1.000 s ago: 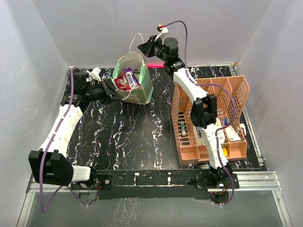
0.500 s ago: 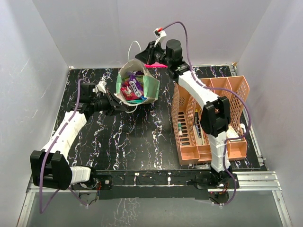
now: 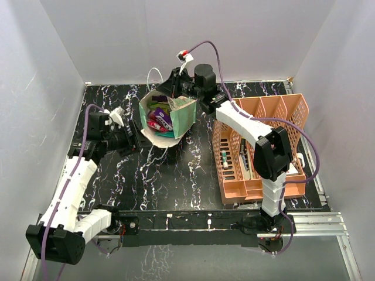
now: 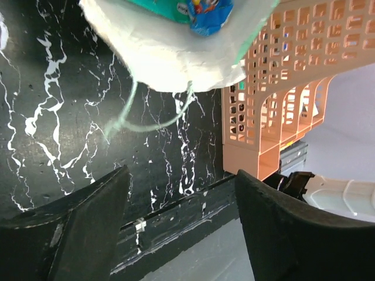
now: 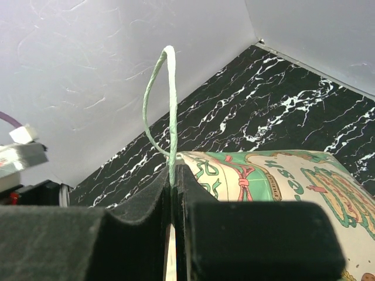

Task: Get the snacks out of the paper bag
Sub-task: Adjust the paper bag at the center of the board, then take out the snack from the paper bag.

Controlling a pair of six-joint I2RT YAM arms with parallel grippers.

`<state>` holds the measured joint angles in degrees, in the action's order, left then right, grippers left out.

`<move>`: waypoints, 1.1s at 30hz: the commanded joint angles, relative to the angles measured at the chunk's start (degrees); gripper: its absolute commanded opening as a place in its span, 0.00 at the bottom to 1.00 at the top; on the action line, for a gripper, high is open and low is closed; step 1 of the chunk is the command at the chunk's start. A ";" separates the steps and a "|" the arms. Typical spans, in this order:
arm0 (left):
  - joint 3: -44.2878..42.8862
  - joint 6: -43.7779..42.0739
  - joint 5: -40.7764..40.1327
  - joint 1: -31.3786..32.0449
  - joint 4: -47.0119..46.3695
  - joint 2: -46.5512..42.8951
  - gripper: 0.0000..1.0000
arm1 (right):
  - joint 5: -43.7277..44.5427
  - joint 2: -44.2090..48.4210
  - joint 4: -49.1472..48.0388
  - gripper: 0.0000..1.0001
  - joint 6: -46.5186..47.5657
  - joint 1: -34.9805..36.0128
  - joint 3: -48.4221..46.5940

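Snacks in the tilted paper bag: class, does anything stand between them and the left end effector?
Partly. In the left wrist view, the cream lower lip of the paper bag and its dangling cord handle sit between the open left end effector and the snacks. Above that lip the snacks show uncovered.

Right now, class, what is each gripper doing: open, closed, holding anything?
Left gripper: open, holding nothing.
Right gripper: closed on the paper bag at its rim, by the cord handle.
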<state>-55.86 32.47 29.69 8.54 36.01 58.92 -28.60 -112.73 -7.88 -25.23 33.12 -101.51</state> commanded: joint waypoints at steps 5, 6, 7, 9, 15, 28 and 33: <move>-9.62 -11.58 2.54 0.93 -2.26 -1.96 0.74 | 2.92 4.39 -1.86 0.07 -0.24 0.22 -3.07; -10.41 -12.39 3.23 1.20 -4.05 -1.30 0.73 | 2.84 4.22 -1.50 0.07 -0.22 0.20 -3.47; -11.08 -13.17 3.53 1.74 -6.10 -0.33 0.73 | 2.89 4.00 -1.14 0.07 -0.22 0.22 -3.99; -11.21 -14.58 3.59 3.16 -12.36 0.72 0.72 | 2.72 3.79 -0.61 0.07 -0.18 0.22 -4.40; -3.84 -29.09 5.95 8.02 -38.63 2.25 0.76 | 2.11 3.51 -0.72 0.07 -0.03 0.22 -4.44; -10.89 -79.88 -2.12 10.81 -27.69 14.45 0.64 | -2.77 3.15 -0.86 0.07 2.16 -1.57 -4.79; -11.05 -84.45 -2.24 10.80 -29.24 19.05 0.62 | -5.53 2.82 -2.71 0.07 0.82 -2.62 -4.72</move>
<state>-66.02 -43.48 27.99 19.35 9.30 75.77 -30.87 -112.09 -3.66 -23.90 31.33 -103.18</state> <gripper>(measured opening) 0.634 0.078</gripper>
